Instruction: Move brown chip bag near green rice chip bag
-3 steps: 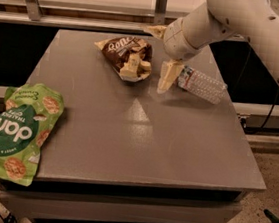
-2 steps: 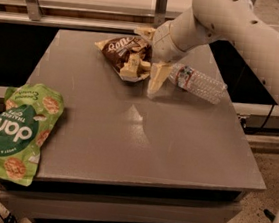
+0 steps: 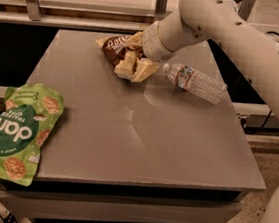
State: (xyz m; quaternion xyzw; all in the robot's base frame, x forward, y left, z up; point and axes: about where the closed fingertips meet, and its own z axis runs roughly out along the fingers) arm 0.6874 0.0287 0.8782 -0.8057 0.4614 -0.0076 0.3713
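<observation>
The brown chip bag (image 3: 111,47) lies crinkled at the back middle of the grey table (image 3: 152,135). My gripper (image 3: 135,68) is down at the bag's right end, its cream fingers (image 3: 126,64) spread apart and touching or just above the bag; the arm hides that end of the bag. The green rice chip bag (image 3: 14,129) lies flat at the table's front left corner, hanging over the left edge, far from the brown bag.
A clear plastic water bottle (image 3: 195,82) lies on its side just right of the gripper. A metal rail and a pale counter run behind the table. The floor shows at the front right.
My gripper has moved left from beside the water bottle onto the right end of the brown chip bag. The bags and the bottle have not moved.
</observation>
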